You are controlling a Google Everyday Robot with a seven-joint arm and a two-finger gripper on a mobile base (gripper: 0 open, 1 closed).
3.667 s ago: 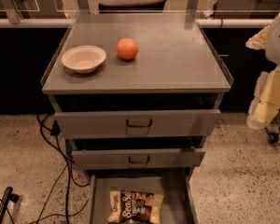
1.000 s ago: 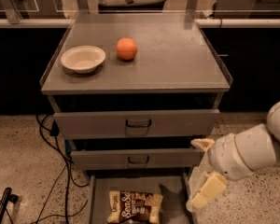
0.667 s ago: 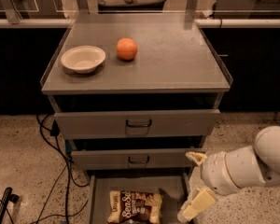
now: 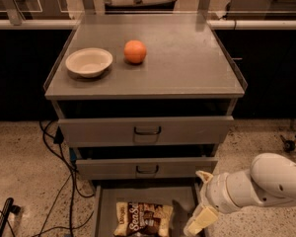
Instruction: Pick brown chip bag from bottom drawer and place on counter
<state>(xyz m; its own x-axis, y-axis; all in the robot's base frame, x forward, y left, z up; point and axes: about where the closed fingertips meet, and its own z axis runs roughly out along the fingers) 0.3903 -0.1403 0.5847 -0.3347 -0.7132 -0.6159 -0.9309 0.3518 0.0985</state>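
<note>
gripper [image 4: 197, 202] has swung lower and left over the drawer [image 4: 138, 194], fingers spread wide, ready to grab the bag [image 4: 143, 219] lying flat just beside it.

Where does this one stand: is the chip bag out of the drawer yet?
Done: the bottom drawer stands open. In hand: the gripper hangs low at the drawer's right side, beside the brown chip bag, not touching it. Left: grasping the bag, lifting it, placing it on the counter, where a bowl and an orange sit.
</note>
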